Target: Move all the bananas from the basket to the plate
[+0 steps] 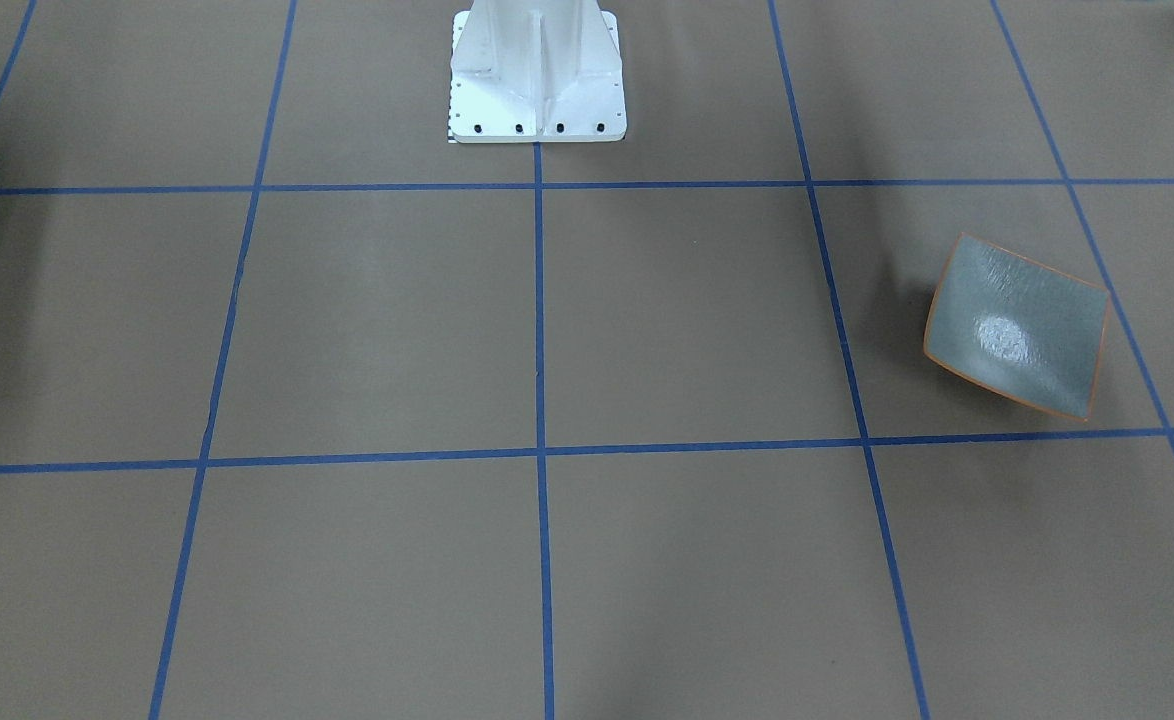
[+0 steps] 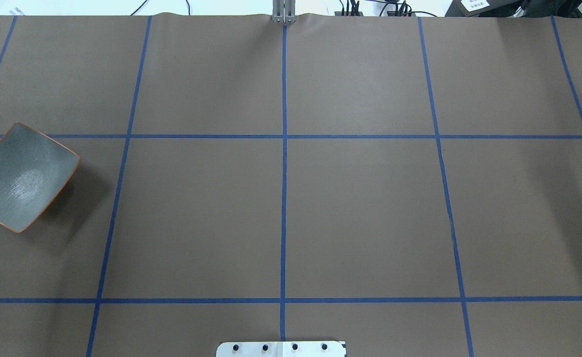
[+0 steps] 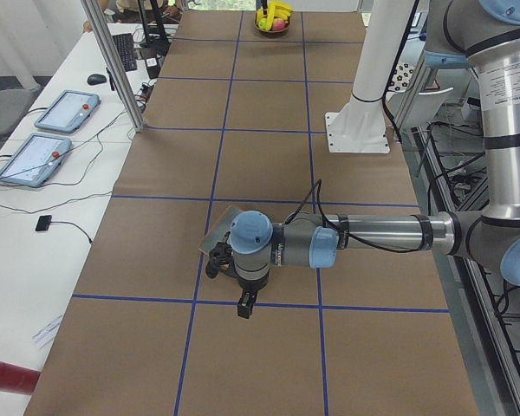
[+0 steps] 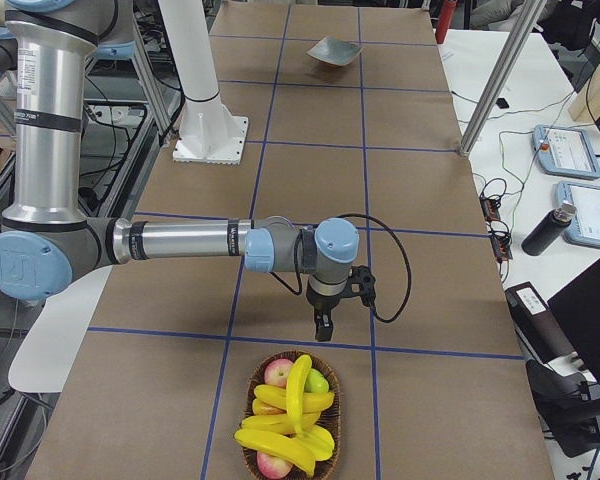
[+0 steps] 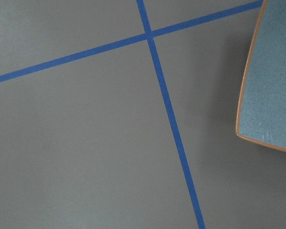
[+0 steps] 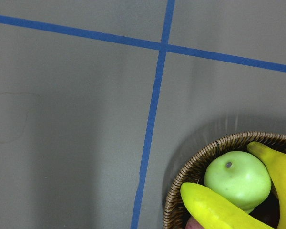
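While both arms hover over the surface (image 2: 360, 208), the bananas (image 4: 285, 418) lie heaped with apples (image 6: 237, 179) in the wicker basket (image 6: 174, 200) at the right end. The plate (image 1: 1017, 325) sits bare, well apart at the left end. The right fingers (image 4: 323, 324) hang just beside the basket and the left fingers (image 3: 244, 305) near the plate; both pairs are open. Glossy, stiff, light plastic looks slippery, so a pinch across mid-curve seems best.
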Robot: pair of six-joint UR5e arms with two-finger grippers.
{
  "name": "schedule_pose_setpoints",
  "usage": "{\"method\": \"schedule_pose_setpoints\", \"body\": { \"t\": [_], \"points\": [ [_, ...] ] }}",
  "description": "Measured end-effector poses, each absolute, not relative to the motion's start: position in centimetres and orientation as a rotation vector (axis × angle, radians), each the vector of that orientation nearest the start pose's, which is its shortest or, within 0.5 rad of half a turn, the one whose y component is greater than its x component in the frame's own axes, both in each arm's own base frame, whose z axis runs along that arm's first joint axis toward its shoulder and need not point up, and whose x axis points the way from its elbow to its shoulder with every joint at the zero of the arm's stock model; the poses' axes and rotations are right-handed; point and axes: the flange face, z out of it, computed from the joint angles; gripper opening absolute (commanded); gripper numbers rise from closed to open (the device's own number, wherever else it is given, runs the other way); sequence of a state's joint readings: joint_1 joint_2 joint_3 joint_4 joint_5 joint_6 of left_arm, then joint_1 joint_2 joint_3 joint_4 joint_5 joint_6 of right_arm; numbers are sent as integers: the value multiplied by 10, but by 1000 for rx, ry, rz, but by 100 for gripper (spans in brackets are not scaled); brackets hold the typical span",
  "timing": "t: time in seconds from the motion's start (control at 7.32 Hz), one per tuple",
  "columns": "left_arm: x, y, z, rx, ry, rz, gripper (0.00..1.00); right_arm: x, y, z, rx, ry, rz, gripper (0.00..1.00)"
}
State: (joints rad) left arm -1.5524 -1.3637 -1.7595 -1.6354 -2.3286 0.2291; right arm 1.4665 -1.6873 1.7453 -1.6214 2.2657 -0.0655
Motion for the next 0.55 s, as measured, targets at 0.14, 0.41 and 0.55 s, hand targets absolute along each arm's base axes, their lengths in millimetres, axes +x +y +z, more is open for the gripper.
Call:
{"method": "schedule_pose_setpoints", "body": {
  "t": [0.14,0.41,0.55],
  "points": [
    [-57,-409,653,125,751,253,100,23,-447,637,-5,-696,-166,100],
    [-57,-409,650,129,751,254,100,23,-450,633,1,-696,-163,100],
    [-57,-410,649,133,749,255,100,23,-450,628,9,-696,-164,100]
  ]
}}
